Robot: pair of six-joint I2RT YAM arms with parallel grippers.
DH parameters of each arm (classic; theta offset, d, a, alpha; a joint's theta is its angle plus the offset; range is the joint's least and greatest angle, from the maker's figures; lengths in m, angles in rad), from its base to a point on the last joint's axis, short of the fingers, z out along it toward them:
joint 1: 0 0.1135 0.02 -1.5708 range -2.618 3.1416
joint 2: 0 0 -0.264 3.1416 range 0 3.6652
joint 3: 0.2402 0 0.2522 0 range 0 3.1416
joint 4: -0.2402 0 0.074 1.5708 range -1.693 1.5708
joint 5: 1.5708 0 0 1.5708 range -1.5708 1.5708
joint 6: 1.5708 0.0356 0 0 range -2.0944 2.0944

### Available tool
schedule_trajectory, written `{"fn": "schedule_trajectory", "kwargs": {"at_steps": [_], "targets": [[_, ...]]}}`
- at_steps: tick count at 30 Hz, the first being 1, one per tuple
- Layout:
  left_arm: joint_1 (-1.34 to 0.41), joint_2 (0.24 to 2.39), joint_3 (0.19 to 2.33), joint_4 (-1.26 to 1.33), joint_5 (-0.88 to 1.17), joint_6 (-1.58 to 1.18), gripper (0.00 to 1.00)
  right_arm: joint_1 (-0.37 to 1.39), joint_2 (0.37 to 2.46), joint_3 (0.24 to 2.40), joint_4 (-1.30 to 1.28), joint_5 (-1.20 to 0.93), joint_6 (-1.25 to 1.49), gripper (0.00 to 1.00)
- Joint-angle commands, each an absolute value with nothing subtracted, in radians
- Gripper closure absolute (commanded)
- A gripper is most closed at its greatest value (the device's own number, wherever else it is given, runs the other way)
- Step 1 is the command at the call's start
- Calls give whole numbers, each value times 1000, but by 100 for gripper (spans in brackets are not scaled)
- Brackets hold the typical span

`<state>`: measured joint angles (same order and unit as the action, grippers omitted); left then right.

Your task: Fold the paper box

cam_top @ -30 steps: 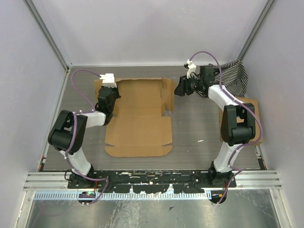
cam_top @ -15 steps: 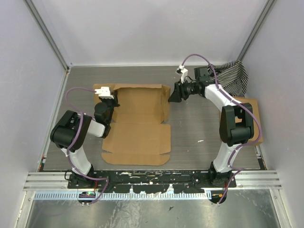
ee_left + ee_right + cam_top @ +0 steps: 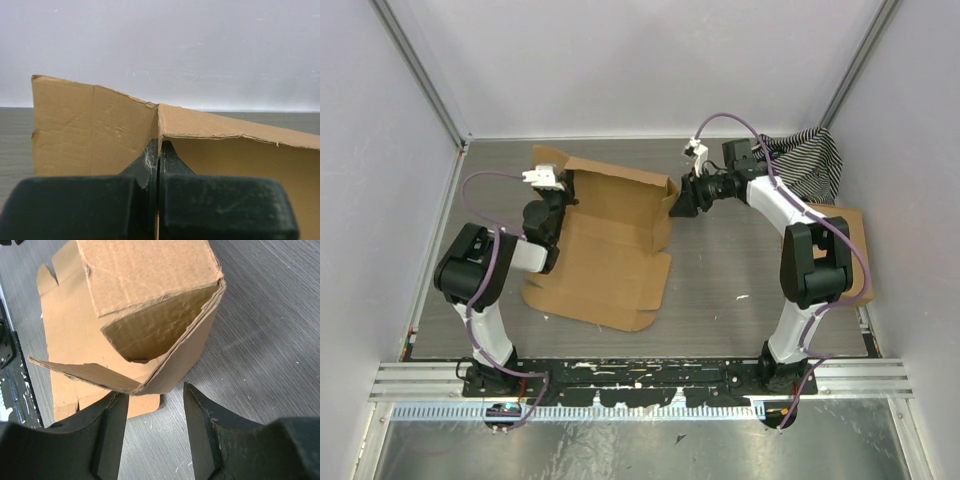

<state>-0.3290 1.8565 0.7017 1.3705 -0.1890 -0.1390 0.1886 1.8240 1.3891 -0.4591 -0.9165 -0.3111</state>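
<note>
Grey table point(image 3: 720, 290): left claw point(image 3: 159, 155) pinching plain paper box point(image 3: 610, 255) wall.

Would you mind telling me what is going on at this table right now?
Two arms are folding the paper box. The left claw is pinched shut on a raised wall at its far left corner. The right claw is open, straddling the box's far right corner without gripping it.
</note>
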Motion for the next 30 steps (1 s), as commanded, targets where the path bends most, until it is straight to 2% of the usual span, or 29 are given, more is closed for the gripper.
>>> {"fn": "schedule_trajectory", "kwargs": {"at_steps": [1, 16, 30], "targets": [[-328, 1876, 763, 1431, -183, -116, 100, 228, 1800, 1428, -422, -838, -282, 47], [-328, 1922, 786, 1431, -167, -115, 100, 305, 1713, 1225, -98, -543, -42, 48], [-333, 1941, 775, 1431, -129, -108, 100, 365, 1640, 1132, -28, -452, 13, 47]]}}
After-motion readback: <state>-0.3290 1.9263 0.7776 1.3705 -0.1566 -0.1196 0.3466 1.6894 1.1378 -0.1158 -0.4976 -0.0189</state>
